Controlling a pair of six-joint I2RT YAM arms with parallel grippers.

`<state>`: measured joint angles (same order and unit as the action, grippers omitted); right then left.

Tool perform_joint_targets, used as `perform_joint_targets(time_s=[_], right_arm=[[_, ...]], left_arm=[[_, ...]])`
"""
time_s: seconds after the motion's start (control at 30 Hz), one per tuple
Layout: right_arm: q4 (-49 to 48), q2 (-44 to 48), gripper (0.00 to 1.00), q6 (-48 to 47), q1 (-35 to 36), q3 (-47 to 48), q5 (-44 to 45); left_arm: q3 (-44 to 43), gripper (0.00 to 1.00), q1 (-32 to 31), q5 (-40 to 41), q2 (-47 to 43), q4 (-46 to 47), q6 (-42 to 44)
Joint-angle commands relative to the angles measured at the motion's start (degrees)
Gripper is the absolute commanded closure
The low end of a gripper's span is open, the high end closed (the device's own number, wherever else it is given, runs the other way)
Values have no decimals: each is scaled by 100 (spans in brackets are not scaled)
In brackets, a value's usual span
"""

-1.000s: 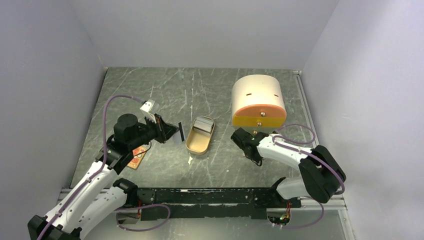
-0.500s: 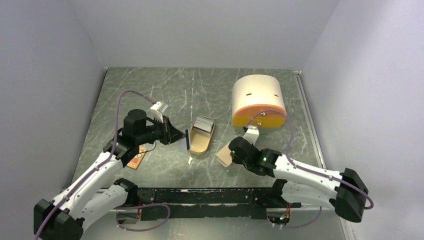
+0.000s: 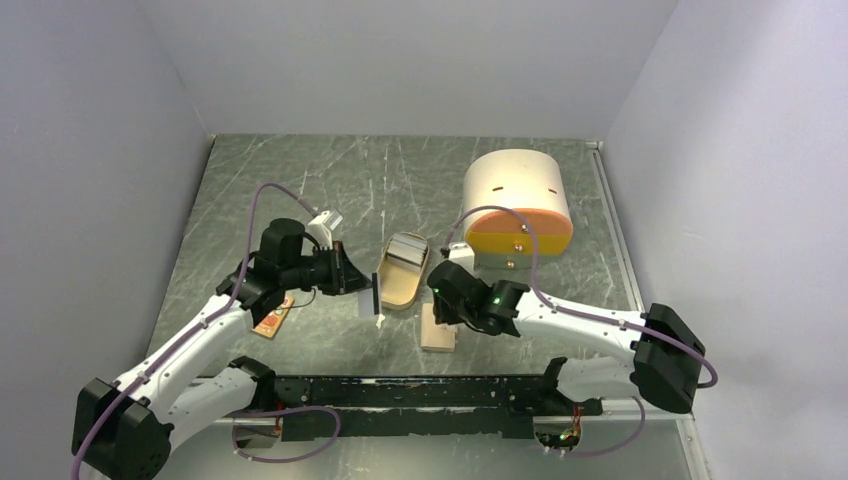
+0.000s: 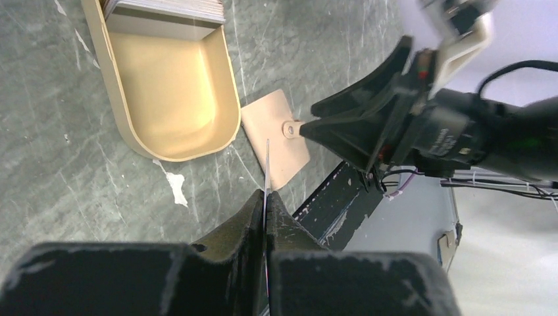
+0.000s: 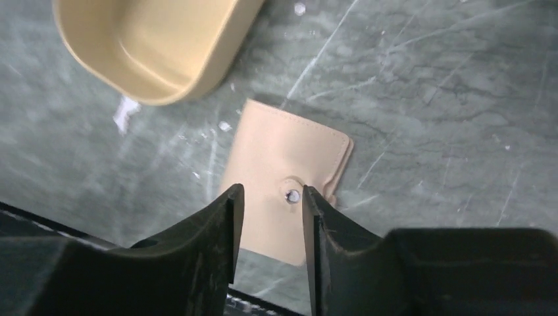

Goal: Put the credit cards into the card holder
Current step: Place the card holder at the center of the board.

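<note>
My left gripper (image 3: 360,288) (image 4: 266,192) is shut on a thin credit card (image 4: 267,161), seen edge-on and upright between its fingertips, just above the near end of the tan tray. The beige card holder (image 3: 437,330) (image 4: 275,135) (image 5: 283,171) lies flat and closed on the table, snap tab up, near the front edge. My right gripper (image 3: 440,302) (image 5: 270,197) hovers just over it with its jaws open, one on each side of the snap and apart from the leather. More credit cards (image 3: 405,247) (image 4: 164,8) sit stacked in the tray's far end.
The oval tan tray (image 3: 386,290) (image 4: 118,99) (image 5: 99,66) lies between the two grippers. A large cream box with an orange front (image 3: 516,195) stands at the back right. An orange-red dotted piece (image 3: 273,318) lies under the left arm. A black rail (image 3: 420,390) runs along the front edge.
The right gripper carried the card holder left from beside the box, set it flat near the front edge and opened. The left gripper came down with its card.
</note>
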<state>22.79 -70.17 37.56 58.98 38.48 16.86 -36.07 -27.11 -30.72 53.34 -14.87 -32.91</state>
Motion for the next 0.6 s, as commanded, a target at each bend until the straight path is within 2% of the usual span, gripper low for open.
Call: perform_joint_targets(time_s=[0.0, 0.1, 0.27, 0.57], right_arm=[[1378, -257, 57, 1765, 320, 705, 879], [1732, -701, 57, 2500, 658, 994, 1193], [1968, -1476, 63, 2772, 904, 1280, 1463], [2175, -2276, 64, 2398, 1005, 1685, 2029]], left_arm=[[168, 91, -22, -271, 66, 119, -177], [237, 91, -23, -313, 88, 198, -192], [294, 91, -24, -407, 63, 233, -175], [505, 91, -29, -324, -68, 276, -199]])
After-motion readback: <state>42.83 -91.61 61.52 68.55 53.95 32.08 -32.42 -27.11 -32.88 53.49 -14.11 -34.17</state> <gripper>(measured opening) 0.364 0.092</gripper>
